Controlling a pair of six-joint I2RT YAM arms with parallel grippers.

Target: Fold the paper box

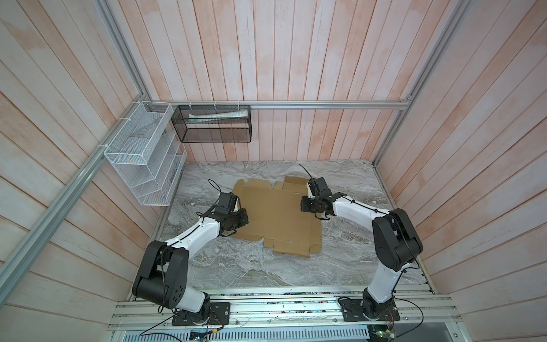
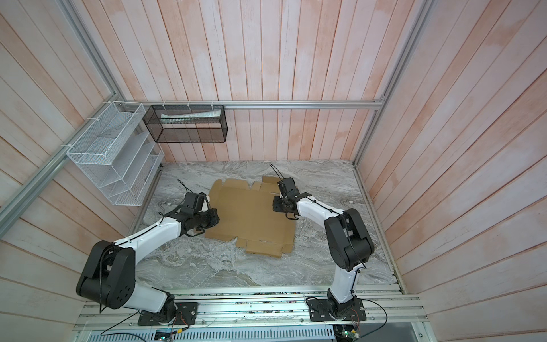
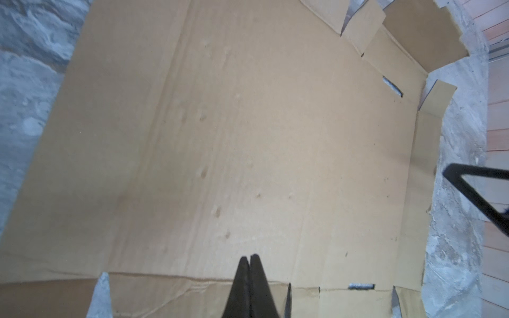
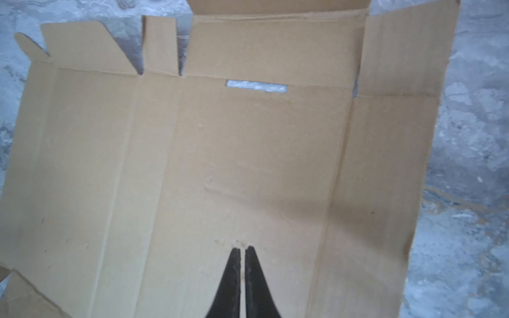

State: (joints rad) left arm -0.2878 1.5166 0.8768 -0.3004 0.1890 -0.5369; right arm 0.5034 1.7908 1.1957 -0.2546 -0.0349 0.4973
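Box (image 1: 278,216) lies flat, unfolded, mid-bench (image 1: 236,272). My left hand (image 3: 249,258) is pressed together, empty, over its 9 o'clock edge. My right hand (image 4: 243,249) is near-together (sliver of gap), empty, at 2 o'clock. Closed tips are likely for pinning the sheet so it won't slide during creasing. Contact unclear.

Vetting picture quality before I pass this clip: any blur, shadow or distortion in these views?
In both top views: sharp, evenly lit, wall planks fan outward from the wide lens. Left wrist view: soft, cardboard slightly blurred. Right wrist view: a soft shadow crosses the cardboard; table looks bluish.
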